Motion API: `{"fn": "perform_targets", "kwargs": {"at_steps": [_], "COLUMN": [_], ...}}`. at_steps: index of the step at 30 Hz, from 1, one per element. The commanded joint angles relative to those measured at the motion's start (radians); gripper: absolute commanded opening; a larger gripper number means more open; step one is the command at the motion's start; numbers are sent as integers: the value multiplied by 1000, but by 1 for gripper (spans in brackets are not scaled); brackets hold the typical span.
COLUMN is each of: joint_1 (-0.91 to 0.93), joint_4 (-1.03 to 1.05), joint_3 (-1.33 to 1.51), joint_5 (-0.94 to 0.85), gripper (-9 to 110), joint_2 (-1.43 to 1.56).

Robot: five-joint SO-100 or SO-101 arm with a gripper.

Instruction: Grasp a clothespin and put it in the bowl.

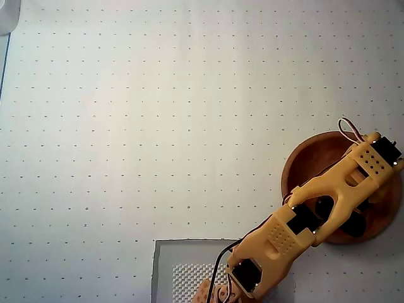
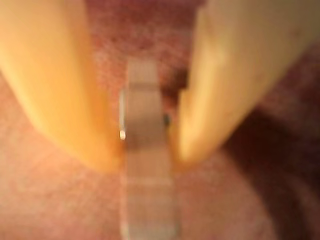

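Observation:
In the overhead view the yellow arm reaches from the bottom edge out over the reddish-brown wooden bowl (image 1: 302,165) at the right, and the gripper's head covers the bowl's middle. The wrist view looks down between the two yellow fingers onto the bowl's red-brown inside (image 2: 45,200). My gripper (image 2: 146,155) is opening to let go of the light tan clothespin (image 2: 148,205), which stands lengthwise between the fingertips, close above or on the bowl's floor. The picture is blurred. The clothespin is hidden in the overhead view.
A white mat with a grid of small dots (image 1: 158,126) covers the table. A grey square base plate (image 1: 183,265) lies at the arm's foot at the bottom edge. A pale object (image 1: 7,16) shows in the top left corner.

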Motion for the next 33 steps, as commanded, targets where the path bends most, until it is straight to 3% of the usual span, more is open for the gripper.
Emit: {"fn": "perform_targets", "kwargs": {"at_steps": [1,18,24,33], "joint_1": [0,-8,-9,-143], "joint_4": [-2,0,-2,2], "joint_3": [-55,-57,-66,-84], "joint_5": [-9,3,-8,-9], "gripper": [12,14,20,20], "joint_2": [29,43,54,282]}}
